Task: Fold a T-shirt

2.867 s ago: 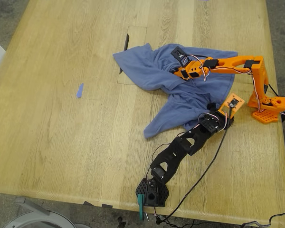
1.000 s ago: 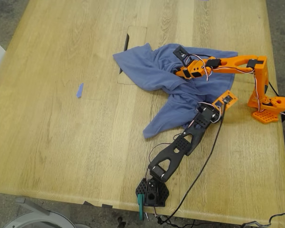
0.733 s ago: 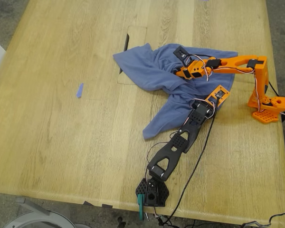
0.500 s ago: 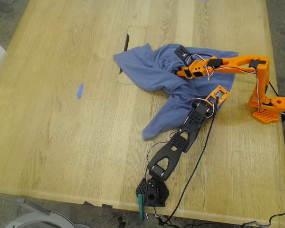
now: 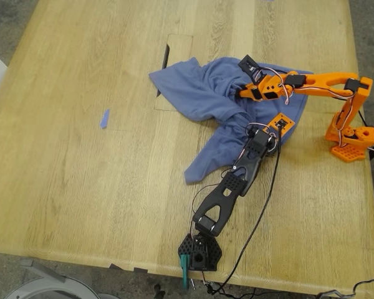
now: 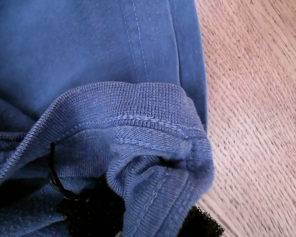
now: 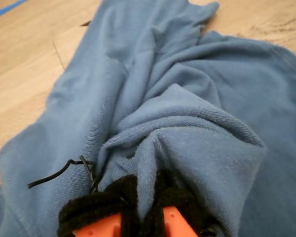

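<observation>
T-shirt (image 5: 206,93) crumpled on table (image 5: 81,187).
My first gripper (image 6: 153,217) clenches its ribbed collar; my second gripper (image 7: 143,217) pinches a fabric fold.

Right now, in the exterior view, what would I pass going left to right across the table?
Blue tape scrap → rectangular cutout → T-shirt → orange arm base.
</observation>
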Controlling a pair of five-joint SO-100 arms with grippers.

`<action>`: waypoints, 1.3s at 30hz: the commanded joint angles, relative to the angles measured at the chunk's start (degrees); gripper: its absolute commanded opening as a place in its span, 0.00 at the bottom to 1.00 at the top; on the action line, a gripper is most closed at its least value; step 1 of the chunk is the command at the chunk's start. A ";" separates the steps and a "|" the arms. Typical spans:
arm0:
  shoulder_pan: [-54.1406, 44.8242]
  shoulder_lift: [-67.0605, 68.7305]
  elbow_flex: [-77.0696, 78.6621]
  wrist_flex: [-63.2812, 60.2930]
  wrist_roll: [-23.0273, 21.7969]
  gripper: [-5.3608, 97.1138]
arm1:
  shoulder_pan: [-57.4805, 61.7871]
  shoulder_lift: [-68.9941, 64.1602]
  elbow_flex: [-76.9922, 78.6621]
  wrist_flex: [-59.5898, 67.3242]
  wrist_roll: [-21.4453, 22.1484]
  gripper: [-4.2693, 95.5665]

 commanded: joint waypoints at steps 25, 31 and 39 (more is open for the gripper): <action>-5.27 35.51 -1.76 3.16 1.41 0.05 | -4.75 22.15 1.67 0.53 -1.58 0.04; -6.24 39.81 -1.76 3.16 2.02 0.05 | -4.83 25.22 1.32 -1.05 -1.85 0.04; -10.63 47.20 -1.85 3.16 2.46 0.05 | -5.62 29.27 0.53 -1.93 -2.11 0.04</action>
